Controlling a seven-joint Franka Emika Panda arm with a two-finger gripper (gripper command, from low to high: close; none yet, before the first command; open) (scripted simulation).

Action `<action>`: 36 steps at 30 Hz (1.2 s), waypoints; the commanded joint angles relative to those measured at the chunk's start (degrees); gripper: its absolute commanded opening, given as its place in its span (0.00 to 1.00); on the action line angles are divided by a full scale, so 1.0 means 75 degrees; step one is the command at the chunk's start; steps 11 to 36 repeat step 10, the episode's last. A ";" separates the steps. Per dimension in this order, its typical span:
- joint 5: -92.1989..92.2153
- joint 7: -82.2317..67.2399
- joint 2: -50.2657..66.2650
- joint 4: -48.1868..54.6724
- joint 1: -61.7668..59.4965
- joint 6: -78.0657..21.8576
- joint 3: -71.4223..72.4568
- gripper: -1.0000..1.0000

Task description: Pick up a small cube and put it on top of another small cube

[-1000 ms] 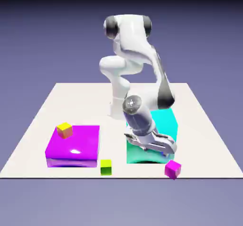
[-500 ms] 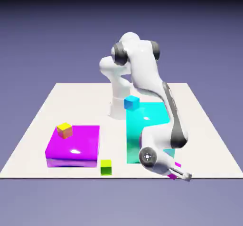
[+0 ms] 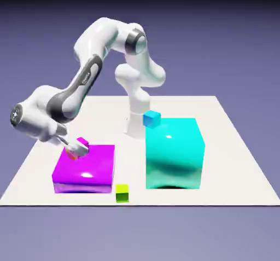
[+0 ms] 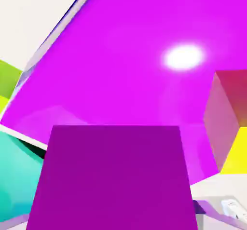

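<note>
We see the gripper (image 3: 76,148) closed on the small pink cube (image 3: 82,142), holding it above the far left corner of the big magenta block (image 3: 85,167), at about nine o'clock from the tall cyan block (image 3: 174,150). In the hand view the pink cube (image 4: 113,176) fills the bottom, with the yellow-topped cube (image 4: 229,123) at three o'clock, seemingly just beside it rather than touching. A green cube (image 3: 122,193) sits on the table (image 3: 240,161) at nine o'clock.

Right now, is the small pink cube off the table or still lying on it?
Off the table. The end effector is shut on the small pink cube, holding it above the big magenta block, beside the yellow-topped cube.
</note>
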 commanded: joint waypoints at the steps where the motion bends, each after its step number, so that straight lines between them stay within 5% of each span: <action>1: -0.0014 -0.0003 0.0000 0.0000 0.0000 0.0000 0.0000 0.00; 7: 0.0037 -0.0071 -0.0207 -0.1489 0.0239 0.1279 0.0074 0.00; 8: 0.0037 -0.0071 -0.0207 -0.1489 0.0239 0.1280 0.0074 1.00; 36: 0.0027 -0.0058 -0.0169 -0.1213 0.0195 0.1042 0.0060 1.00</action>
